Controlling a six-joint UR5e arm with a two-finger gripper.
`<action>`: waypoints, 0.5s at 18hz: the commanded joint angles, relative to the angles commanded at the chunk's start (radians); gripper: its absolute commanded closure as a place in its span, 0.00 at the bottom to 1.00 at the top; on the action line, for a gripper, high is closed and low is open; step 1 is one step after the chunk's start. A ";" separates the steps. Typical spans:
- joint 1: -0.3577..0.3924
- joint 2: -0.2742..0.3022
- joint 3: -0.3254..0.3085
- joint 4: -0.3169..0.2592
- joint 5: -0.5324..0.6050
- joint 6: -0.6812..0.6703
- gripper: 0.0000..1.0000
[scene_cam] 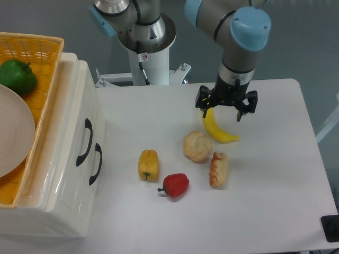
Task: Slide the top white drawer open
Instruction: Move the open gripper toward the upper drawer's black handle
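Top white drawer [79,135]: at the left of the frame, upper one in the white cabinet [58,211], pushed in flush, black handle [85,142] on its front.
Lower drawer [94,169]: just below it, also shut.
Gripper [226,109]: upper middle of the frame, fingers spread apart, holding nothing, hanging over the top end of the banana [216,128].
Gripper to drawer: well apart; the drawer lies far to the left and a little lower in the frame.
Table [275,201]: bun [197,146], hot dog [217,169], yellow pepper [148,164], red pepper [175,184].
Cabinet top: basket [37,58] with a green pepper [17,76] and a plate [13,132].
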 joint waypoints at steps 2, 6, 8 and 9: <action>-0.035 -0.011 0.008 0.002 0.000 -0.054 0.00; -0.089 -0.025 0.026 0.002 0.008 -0.158 0.00; -0.112 -0.025 0.029 0.002 0.002 -0.210 0.00; -0.132 -0.023 0.029 0.000 0.009 -0.224 0.00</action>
